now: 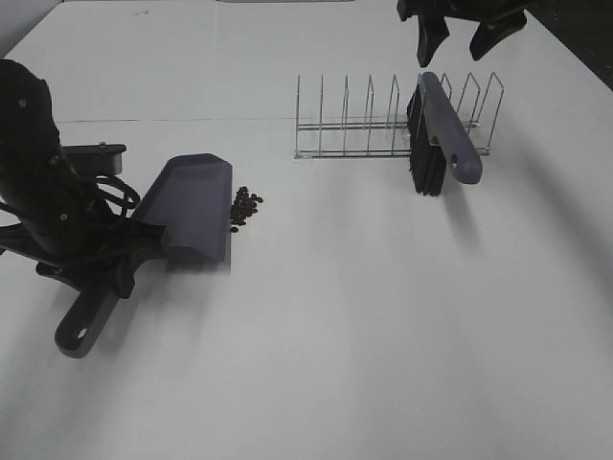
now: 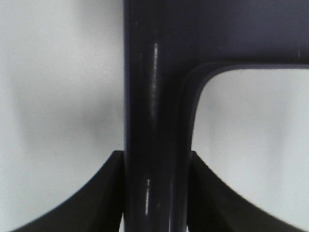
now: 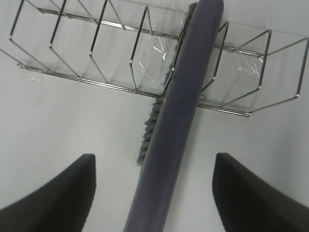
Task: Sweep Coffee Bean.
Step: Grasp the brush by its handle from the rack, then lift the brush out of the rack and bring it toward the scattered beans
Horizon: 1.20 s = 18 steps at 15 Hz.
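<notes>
A small heap of dark coffee beans [image 1: 245,207] lies on the white table just at the lip of the grey-purple dustpan [image 1: 194,204]. My left gripper [image 1: 126,266] is shut on the dustpan's handle [image 2: 154,121], which runs between both fingers [image 2: 99,200] in the left wrist view. The pan lies flat on the table. A grey-purple brush [image 1: 442,134] with black bristles leans in the wire rack [image 1: 364,129]. My right gripper [image 1: 460,36] is open and empty, above and behind the brush. In the right wrist view the brush handle [image 3: 178,121] lies between its spread fingers [image 3: 58,198].
The wire rack [image 3: 96,63] is taped to the table at the back right and has several empty slots left of the brush. The white table [image 1: 383,316] reaches forward and right. A dark edge shows at the far right corner.
</notes>
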Available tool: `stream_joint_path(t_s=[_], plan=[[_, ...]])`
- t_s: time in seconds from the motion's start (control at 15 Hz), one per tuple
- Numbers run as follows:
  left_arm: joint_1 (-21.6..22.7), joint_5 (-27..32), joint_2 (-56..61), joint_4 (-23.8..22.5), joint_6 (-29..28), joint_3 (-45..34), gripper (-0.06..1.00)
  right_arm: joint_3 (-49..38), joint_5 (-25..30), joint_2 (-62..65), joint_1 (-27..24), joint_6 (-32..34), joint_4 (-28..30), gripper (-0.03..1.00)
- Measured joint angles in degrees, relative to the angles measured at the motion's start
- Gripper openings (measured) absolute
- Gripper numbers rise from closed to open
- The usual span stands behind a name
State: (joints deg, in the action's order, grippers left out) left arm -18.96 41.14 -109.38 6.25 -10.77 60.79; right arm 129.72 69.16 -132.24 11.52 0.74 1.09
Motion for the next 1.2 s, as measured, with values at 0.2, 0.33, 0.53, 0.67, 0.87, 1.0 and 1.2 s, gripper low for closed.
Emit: stream_joint_path(t_s=[0.2, 0.33, 0.53, 0.67, 0.87, 1.0, 1.2], plan=[[0.00, 0.00, 0.00, 0.00, 0.00, 0.00, 0.34, 0.06, -1.26, -4.24, 0.00, 1.03, 2.23, 0.59], [0.00, 0.00, 0.00, 0.00, 0.00, 0.00, 0.34, 0.06, -2.81, -6.42, -0.06, 2.01, 3.04, 0.59], [0.00, 0.00, 0.00, 0.00, 0.00, 0.00, 0.34, 0.52, -6.82, -9.00, -0.06, 2.46, 2.92, 0.59], [0.00, 0.00, 0.00, 0.00, 0.00, 0.00, 0.34, 0.52, -8.65, -10.08, -0.06, 2.92, 2.92, 0.59], [0.00, 0.00, 0.00, 0.00, 0.00, 0.00, 0.34, 0.52, -8.77, -11.92, -0.06, 3.55, 2.92, 0.59], [0.00, 0.00, 0.00, 0.00, 0.00, 0.00, 0.34, 0.52, -8.88, -13.01, -0.06, 3.67, 3.27, 0.53], [0.00, 0.00, 0.00, 0.00, 0.00, 0.00, 0.34, 0.57, -9.51, -13.12, -0.34, 6.70, 6.47, 0.33]])
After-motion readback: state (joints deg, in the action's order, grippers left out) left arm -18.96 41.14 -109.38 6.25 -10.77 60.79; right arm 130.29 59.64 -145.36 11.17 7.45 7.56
